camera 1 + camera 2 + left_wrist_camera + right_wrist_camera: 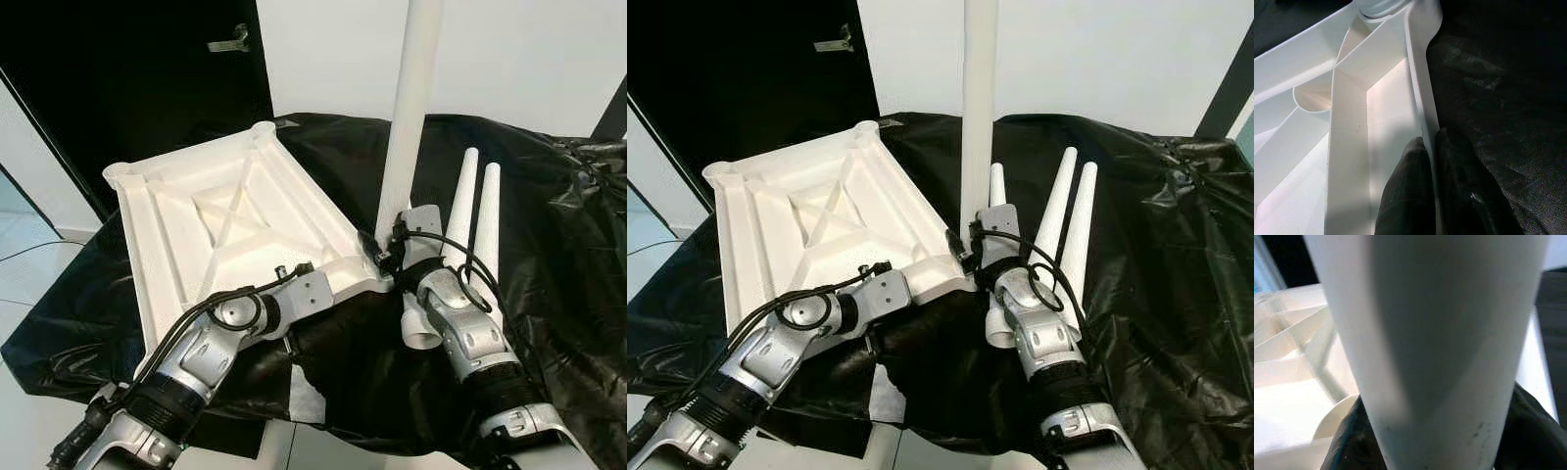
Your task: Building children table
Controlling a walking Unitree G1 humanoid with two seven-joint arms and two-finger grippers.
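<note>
Left eye view: upside-down tabletop (235,220) lies on black sheeting (578,255); right claw (384,257) holds a leg (409,108) upright at the near corner, whose socket is hidden, so a tilt could jam it.

Left wrist view: left claw (1436,147) is clenched on the rim, could slip.

Right wrist view: leg's top cut off.

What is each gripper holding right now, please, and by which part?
Left gripper: pinches the side rim of the upturned white tabletop. Right gripper: clasps the upright white table leg near its base, at the tabletop's corner.
</note>
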